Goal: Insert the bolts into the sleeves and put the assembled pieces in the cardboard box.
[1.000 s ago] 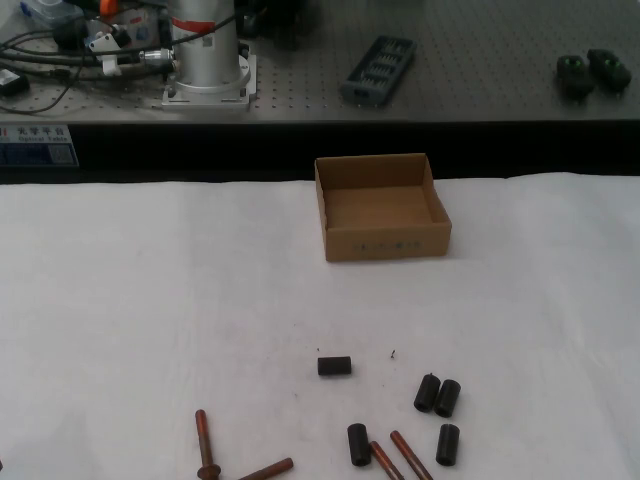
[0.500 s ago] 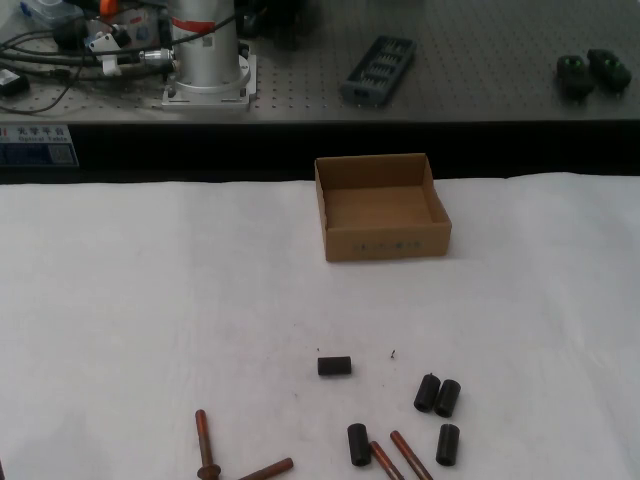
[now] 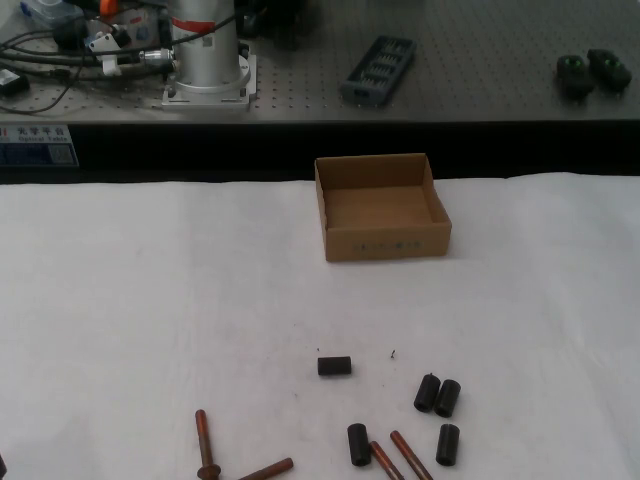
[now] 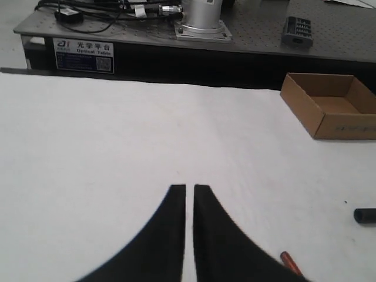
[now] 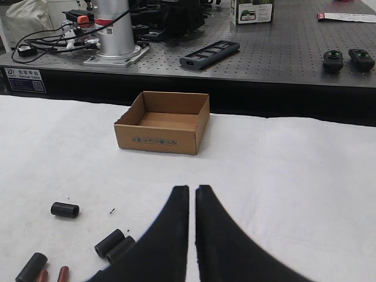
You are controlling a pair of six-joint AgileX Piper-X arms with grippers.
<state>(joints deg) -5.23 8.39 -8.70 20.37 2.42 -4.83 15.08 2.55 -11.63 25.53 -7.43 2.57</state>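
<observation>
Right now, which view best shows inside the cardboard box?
The high view: it looks down into the cardboard box, showing its bottom. The right wrist view sees mostly its front wall; the left wrist view crops it.

Left tool (image 4: 190, 188), right tool (image 5: 192, 188): black, tapering fingers (image 4: 167, 235)

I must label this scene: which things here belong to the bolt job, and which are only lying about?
For the job: copper bolts, black sleeves, cardboard box.
Lying about: metal post, slotted black tray, two black knobs, cables.
</observation>
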